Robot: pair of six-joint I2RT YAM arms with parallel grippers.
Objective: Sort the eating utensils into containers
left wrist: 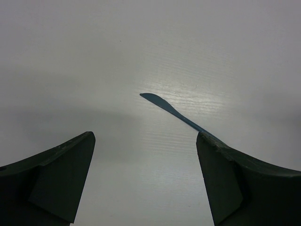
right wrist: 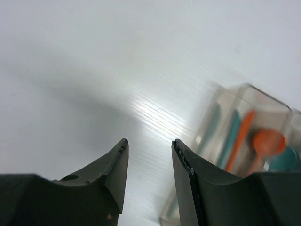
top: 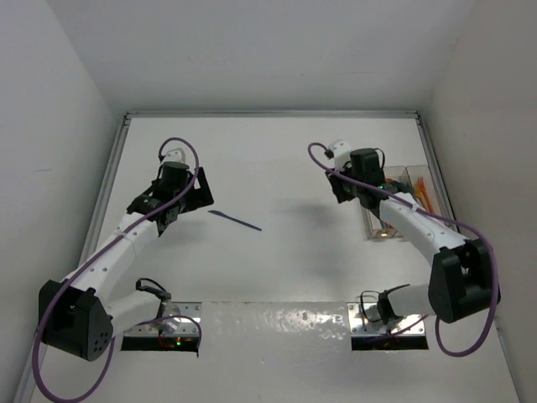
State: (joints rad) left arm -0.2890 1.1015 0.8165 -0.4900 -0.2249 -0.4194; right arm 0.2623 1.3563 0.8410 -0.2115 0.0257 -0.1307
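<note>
Right gripper [right wrist: 149,142]: fingers part way apart, nothing between them, hanging over bare table [top: 277,159] just beside the bins [right wrist: 225,101], on their side facing the table's middle. Left gripper [left wrist: 146,136]: fingers spread wide, empty, well above the table and well apart from the bins, farther from them than any other item listed here. Knife [left wrist: 171,110]: one piece, dark blue, slim, lying flat and loose on the table, well apart from the bins and much nearer the left gripper; its blade end points toward that gripper and its handle runs away from it. Bins: clear, joined in a row, standing on the table. Utensils [right wrist: 242,136] in the bins: several teal and orange pieces lying lengthwise, among them an orange spoon; the wrist view is blurred and the arm covers part of the row from above, so neither the count nor the make-up of each compartment can be read. Condition of the job, by my reckoning: nearly finished. Every utensil in sight is in the bins except the knife, which is the only piece I can see on the open table. Outstanding: grasp the knife, carry it to the bins, and drop it in with its own kind. The right gripper looks best placed for that.
</note>
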